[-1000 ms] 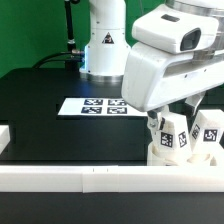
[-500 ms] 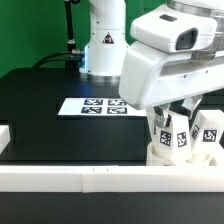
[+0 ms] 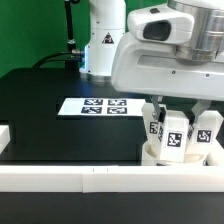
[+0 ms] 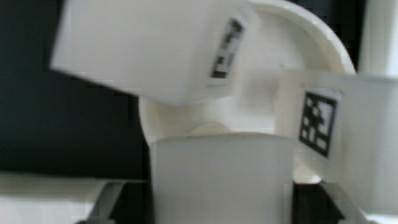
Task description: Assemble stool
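Gripping one leg [image 3: 172, 136] upright over the seat [image 3: 160, 156], the pincer [image 3: 172, 128] apparently seats it in its hole.

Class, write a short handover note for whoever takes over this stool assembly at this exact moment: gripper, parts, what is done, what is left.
Gripper: low over the stool parts by the front border bar; its fingers are shut on a leg.
Parts: the seat lies against the bar; three tagged legs stand upright on it.
Marker board lies behind, untouched.
Done: a leg is gripped; placing it in the seat is still under way.
Left: finish placing the leg, check that each leg is fully seated, then withdraw.
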Action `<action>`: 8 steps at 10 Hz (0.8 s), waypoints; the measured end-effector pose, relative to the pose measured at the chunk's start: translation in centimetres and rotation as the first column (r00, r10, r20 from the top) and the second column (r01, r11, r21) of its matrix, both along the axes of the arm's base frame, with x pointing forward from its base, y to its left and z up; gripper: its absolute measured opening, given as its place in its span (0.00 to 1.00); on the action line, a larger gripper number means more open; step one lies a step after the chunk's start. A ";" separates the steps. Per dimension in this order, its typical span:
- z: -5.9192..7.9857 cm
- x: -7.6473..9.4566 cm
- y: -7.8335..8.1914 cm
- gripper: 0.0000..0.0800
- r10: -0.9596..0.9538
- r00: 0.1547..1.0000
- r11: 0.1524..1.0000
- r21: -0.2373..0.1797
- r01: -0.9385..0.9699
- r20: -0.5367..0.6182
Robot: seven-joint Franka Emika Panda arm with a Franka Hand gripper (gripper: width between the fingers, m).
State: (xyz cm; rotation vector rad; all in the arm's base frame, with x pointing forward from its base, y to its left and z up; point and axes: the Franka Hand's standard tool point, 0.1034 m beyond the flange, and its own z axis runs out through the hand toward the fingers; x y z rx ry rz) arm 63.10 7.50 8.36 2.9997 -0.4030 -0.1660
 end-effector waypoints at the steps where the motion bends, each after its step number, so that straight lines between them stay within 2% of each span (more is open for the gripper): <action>1: 0.0 0.1 0.3 0.42 -0.159 0.987 0.987 0.003 0.159 0.018; 2: 0.0 0.4 0.6 0.42 -0.292 0.956 0.956 0.006 0.292 0.042; 6: 0.1 0.5 0.8 0.42 -0.579 0.812 0.814 -0.010 0.581 0.077; 7: 0.0 0.6 0.7 0.42 -0.675 0.732 0.735 0.001 0.678 0.094; 8: -0.2 0.8 0.3 0.42 -0.786 0.607 0.615 0.051 0.787 0.118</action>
